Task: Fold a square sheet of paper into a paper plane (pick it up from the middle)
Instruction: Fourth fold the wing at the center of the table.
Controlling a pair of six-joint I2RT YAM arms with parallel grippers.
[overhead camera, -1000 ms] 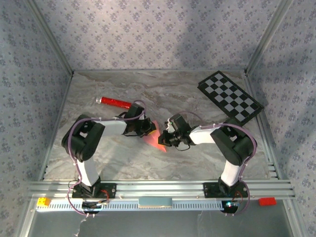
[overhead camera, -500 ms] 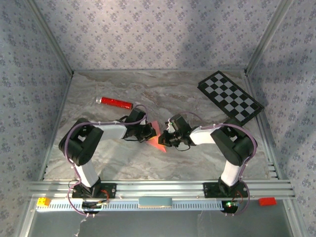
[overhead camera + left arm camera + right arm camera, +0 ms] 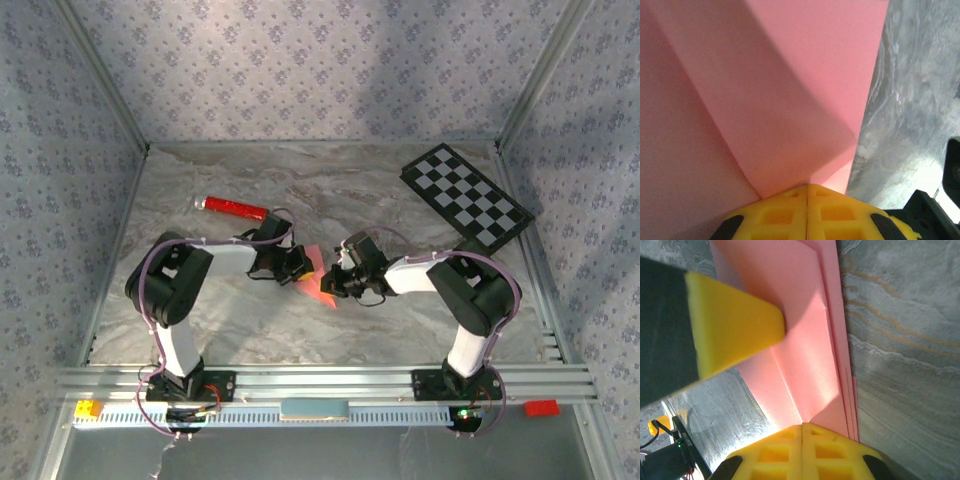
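Marbled tabletop [image 3: 260,330], floral walls [image 3: 300,70], shut left pincer [image 3: 807,192] pressing along pink paper and right pincer [image 3: 802,430] clamping it

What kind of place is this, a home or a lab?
Probably a lab robot test cell: two robot arms bolted to an aluminium rail, patterned backdrop walls boxing in a marble-look table, and a checkerboard lying at the far right, likely for camera calibration.

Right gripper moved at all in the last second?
No. The right gripper sits at the same spot relative to the checkerboard, shut on the pink paper.
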